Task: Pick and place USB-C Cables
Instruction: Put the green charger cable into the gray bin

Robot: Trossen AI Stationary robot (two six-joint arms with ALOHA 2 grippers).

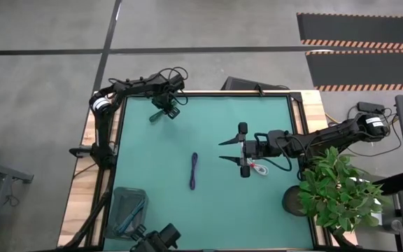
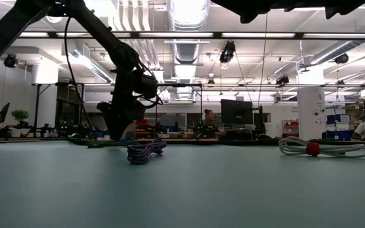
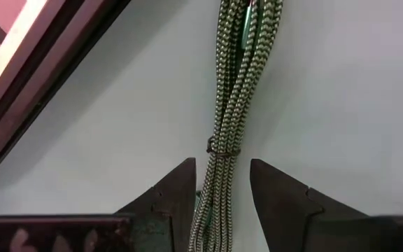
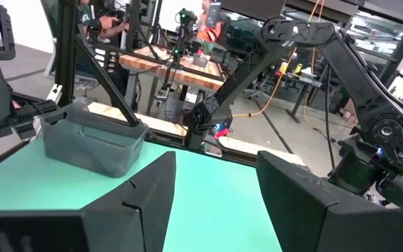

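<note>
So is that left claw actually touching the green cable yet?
Cannot tell. The left wrist view shows the teal-green cable running between the left gripper's open fingers, too close to confirm contact or a gap.

The left gripper points down with fingers parted, while the right gripper hangs level, its fingers spread wide.

Bright ceiling lights are glaring white overhead, silhouetting the arm at counter level. The green counter is looking evenly lit, shadows soft. The near counter surface is blurring.
</note>
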